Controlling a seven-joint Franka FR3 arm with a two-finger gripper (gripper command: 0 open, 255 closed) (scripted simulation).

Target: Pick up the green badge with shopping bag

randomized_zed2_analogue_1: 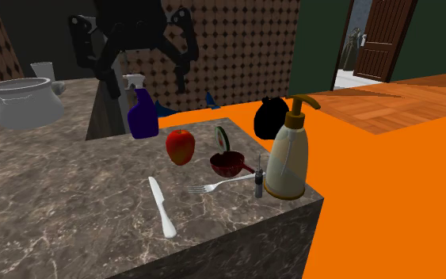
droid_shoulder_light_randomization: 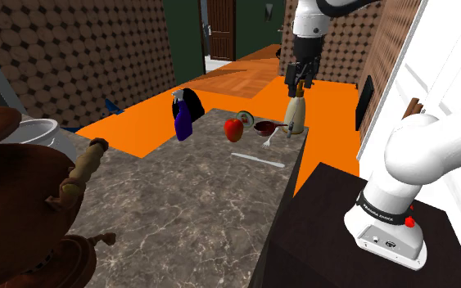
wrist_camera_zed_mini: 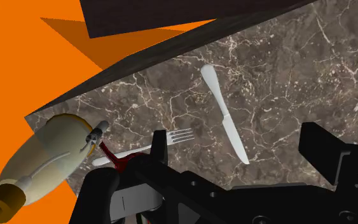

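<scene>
A: What colour is the counter (droid_shoulder_light_randomization: pixel 187 196)?
B: Brown marble, veined white. The floor (droid_shoulder_light_randomization: pixel 335 114) is flat orange.
A: And the things on it?
B: Red apple (randomized_zed2_analogue_1: pixel 181 147), purple spray bottle (randomized_zed2_analogue_1: pixel 142 115), white knife (randomized_zed2_analogue_1: pixel 162 208), dark red bowl (randomized_zed2_analogue_1: pixel 227 164), cream soap bottle (randomized_zed2_analogue_1: pixel 287 162), green-rimmed badge (randomized_zed2_analogue_1: pixel 223 136).

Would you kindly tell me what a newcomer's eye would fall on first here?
The vivid orange floor beside the marbled counter grabs attention first. Next comes the red apple on it, with the green badge upright beside it, and the black gripper hanging over the cream pump bottle at the counter's corner.
</scene>
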